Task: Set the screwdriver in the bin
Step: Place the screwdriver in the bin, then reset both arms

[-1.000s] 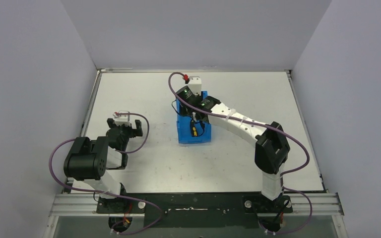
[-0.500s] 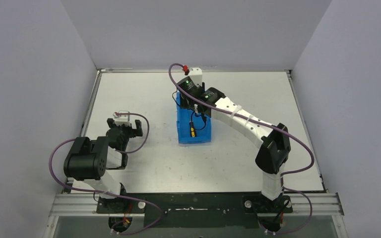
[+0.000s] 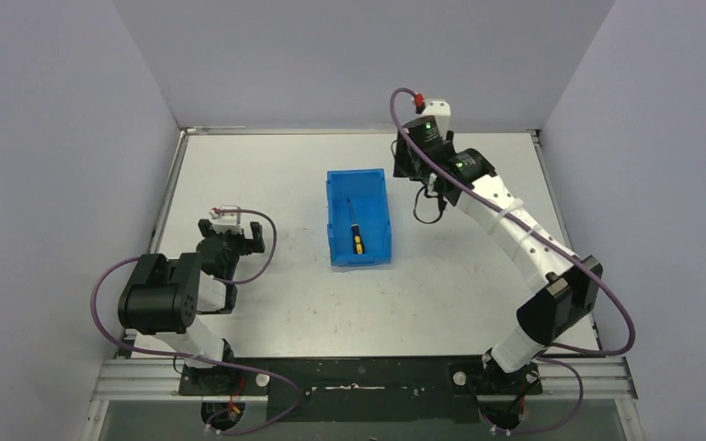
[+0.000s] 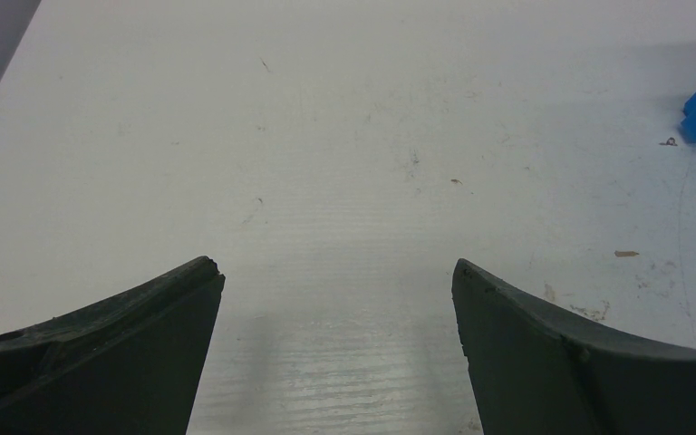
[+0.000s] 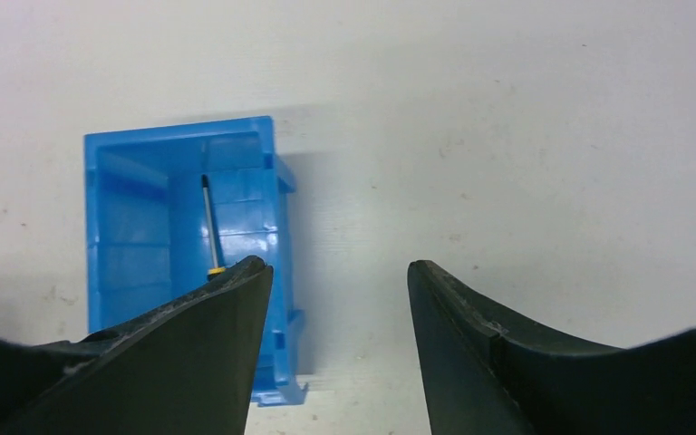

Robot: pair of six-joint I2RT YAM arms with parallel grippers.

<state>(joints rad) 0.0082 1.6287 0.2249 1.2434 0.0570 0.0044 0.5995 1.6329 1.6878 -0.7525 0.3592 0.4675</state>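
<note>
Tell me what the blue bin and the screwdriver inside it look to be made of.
The bin looks like moulded plastic: even bright blue, ribbed walls. The screwdriver has a thin dark shaft, probably metal; its yellow-and-black handle is likely plastic or rubber, too small to tell.

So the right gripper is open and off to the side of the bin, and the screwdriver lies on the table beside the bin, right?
Not quite. The screwdriver lies inside the bin, on its floor, not outside it; the top external view shows this plainly. The right gripper is indeed open and off to the bin's side.
</note>
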